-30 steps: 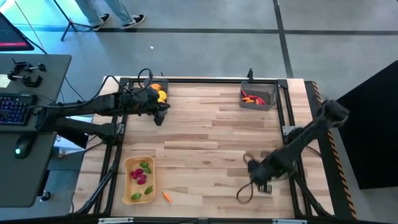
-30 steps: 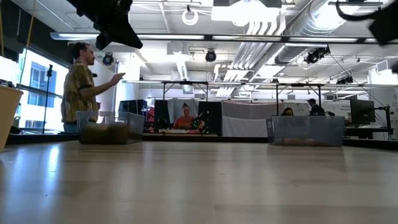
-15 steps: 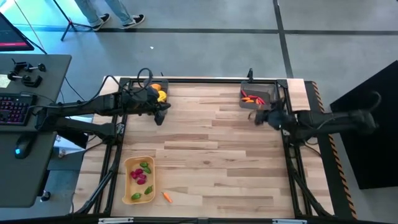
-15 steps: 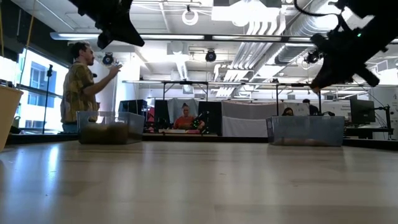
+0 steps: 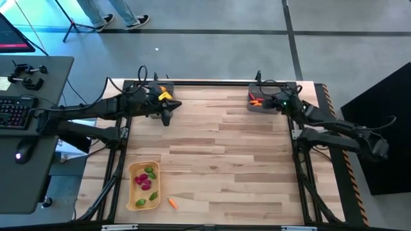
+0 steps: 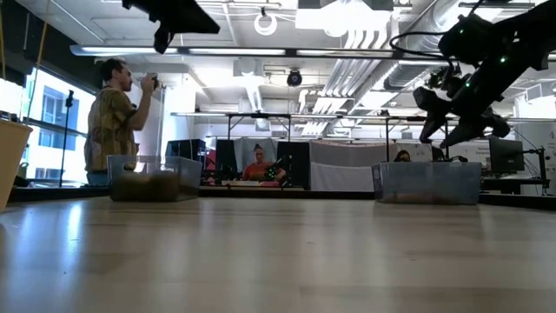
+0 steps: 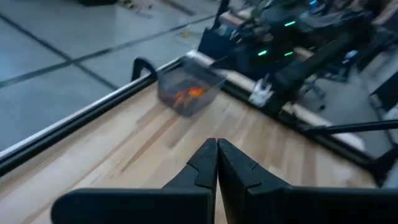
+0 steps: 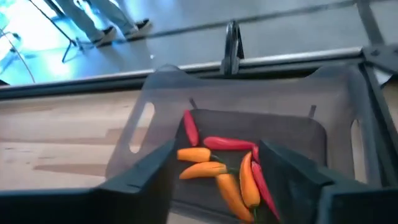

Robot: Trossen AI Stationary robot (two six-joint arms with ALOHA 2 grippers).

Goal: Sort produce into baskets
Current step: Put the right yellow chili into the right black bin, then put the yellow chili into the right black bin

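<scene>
A lone orange carrot-shaped piece (image 5: pixel 172 203) lies at the counter's (image 5: pixel 225 160) near edge beside the tan tray (image 5: pixel 133 186) of green and magenta produce; farther back, the left gripper (image 5: pixel 168 119), pinched closed and empty, hangs by the far-left grey bin (image 5: pixel 162 88) of yellow fruit; the right gripper (image 8: pixel 214 163), spread apart, hovers over the far-right grey bin (image 8: pixel 155 93) of red and orange chillies (image 8: pixel 227 171).

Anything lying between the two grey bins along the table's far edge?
Nothing: from the left bin to the right bin, the high view shows bare wooden tabletop.
</scene>
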